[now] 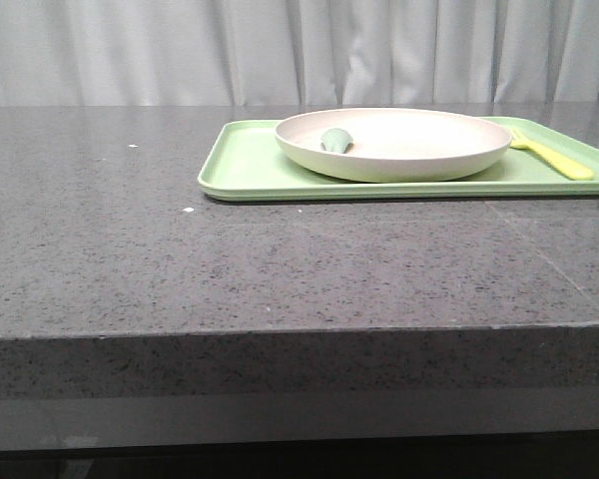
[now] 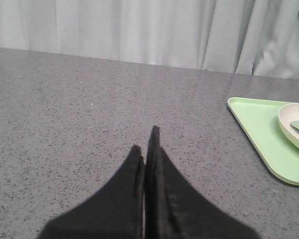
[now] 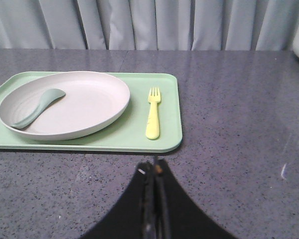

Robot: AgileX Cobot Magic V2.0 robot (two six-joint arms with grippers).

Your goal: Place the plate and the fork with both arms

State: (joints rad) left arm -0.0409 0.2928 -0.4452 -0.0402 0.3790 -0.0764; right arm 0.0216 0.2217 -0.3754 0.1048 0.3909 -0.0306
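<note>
Both my grippers, left [image 2: 147, 142] & right [image 3: 154, 167], closed, empty. Plate [image 1: 394, 143] & fork [image 1: 551, 155] on tray [image 1: 250, 170], upper right. Risk: spoon [image 3: 37, 107] slides off if plate tilts.

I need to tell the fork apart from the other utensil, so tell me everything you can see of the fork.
The fork is small, pale yellow and looks like matte plastic, with short tines and a broad, rounded handle. It lies flat on the green tray, to the right of the plate and apart from it, tines pointing toward the curtain. It is much shorter than the plate is wide. Only the tray touches it; neither end effector is near.
</note>
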